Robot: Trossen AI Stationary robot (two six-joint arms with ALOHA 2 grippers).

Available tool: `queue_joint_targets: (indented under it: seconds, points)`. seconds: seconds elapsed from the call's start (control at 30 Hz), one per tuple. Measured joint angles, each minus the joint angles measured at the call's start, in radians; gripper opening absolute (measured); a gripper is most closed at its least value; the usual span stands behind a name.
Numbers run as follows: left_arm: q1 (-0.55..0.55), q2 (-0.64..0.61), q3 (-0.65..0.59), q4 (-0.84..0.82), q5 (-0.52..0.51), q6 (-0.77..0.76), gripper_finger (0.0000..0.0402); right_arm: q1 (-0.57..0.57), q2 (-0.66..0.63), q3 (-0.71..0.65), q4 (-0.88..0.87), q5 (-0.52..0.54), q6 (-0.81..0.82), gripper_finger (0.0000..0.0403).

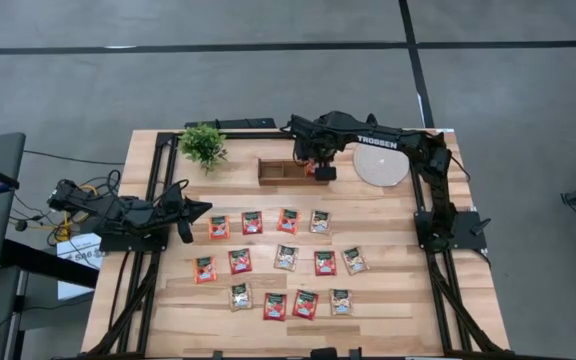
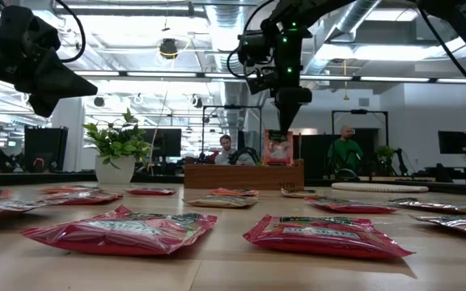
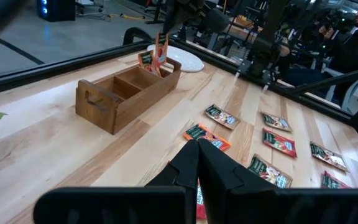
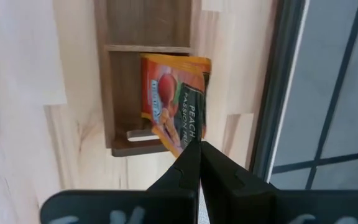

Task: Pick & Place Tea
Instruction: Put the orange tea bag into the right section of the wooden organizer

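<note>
Nearest us, loose sachets (image 1: 275, 262) lay in rows across the table (image 1: 388, 290). At the left edge, our left gripper (image 1: 204, 207) waited, clenched on nothing. Farther back, our right gripper (image 4: 199, 149) pinched an orange sachet (image 4: 176, 99) by its edge, upright over the right end compartment of the box (image 1: 280, 172).

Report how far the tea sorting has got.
Done: at least one sachet is in the wooden box already. In hand: the right gripper, shut on a peach sachet, holds it over the box's end compartment. Left: thirteen sachets lie on the table; the left gripper waits shut beside them.
</note>
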Motion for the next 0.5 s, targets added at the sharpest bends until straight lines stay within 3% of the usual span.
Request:
queue_joint_targets:
  seconds: [0.5]
  points:
    - [0.0,0.0,0.0,0.0,0.0,0.0,0.0,0.001,0.0,0.0,0.0,-0.028,-0.001,0.0006]
